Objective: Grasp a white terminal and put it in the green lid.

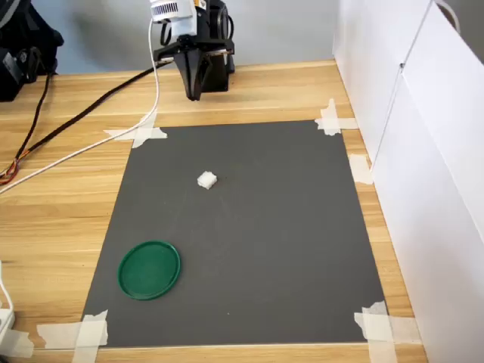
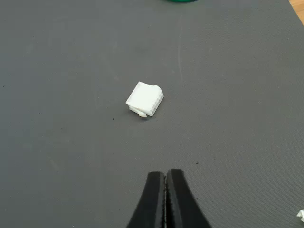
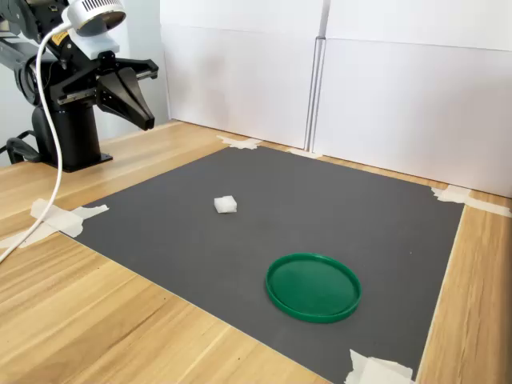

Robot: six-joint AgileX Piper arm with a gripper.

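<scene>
Nothing of the task is done yet: the white terminal (image 1: 206, 180) lies loose on the dark mat (image 1: 287, 249), well apart from the empty green lid (image 1: 149, 269) near the mat's corner. The claw (image 1: 196, 94) hangs above the mat's far edge, pressed together and holding nothing, so approach, grasp, carry and release all remain.

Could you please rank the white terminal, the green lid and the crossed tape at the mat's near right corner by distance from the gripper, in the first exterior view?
From the gripper:
1. white terminal, mid-mat.
2. green lid, near left.
3. crossed tape, near right corner.
</scene>
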